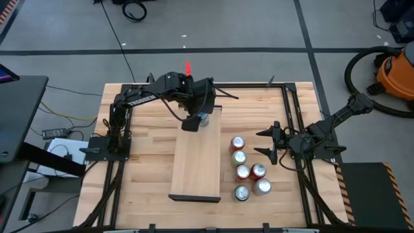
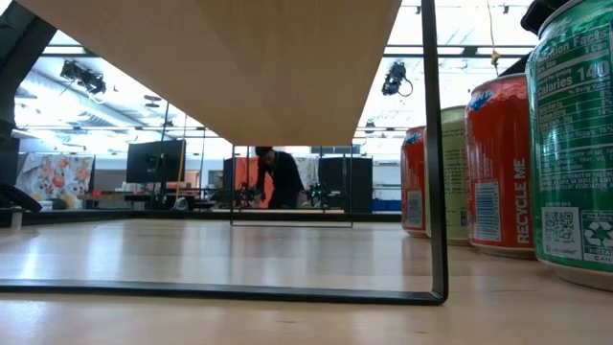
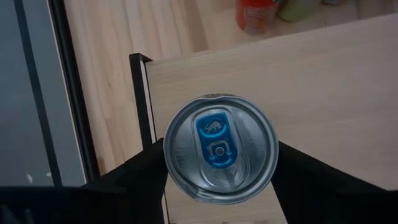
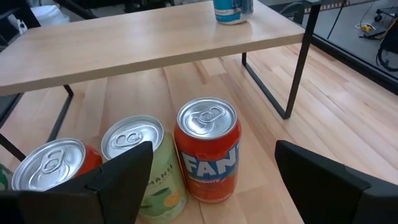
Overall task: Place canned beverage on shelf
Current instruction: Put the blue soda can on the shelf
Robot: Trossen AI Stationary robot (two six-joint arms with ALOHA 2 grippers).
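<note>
Silver-topped and blue-tabbed, the canned beverage (image 3: 219, 148) fills the left wrist view between our left gripper (image 3: 217, 177) fingers, which clasp it on both sides. From above, we see that left gripper (image 1: 194, 122) poised over the shelf (image 1: 197, 171) at its twelve-o'clock end, just inside the dark trim, with the can (image 4: 233, 10) standing upright on or barely above the plank; we cannot tell which. The shelf's long axis runs from twelve to six o'clock across the table (image 1: 142, 188). Our right gripper (image 1: 270, 144) waits with fingers spread at three o'clock, facing the six spare cans (image 1: 248, 170) clustered beside the shelf, a Fanta can (image 4: 207, 149) closest to it. We judge the placement nearly done: the can sits directly under the claw, so the coming move is a release and a straight lift clear of its rim.
</note>
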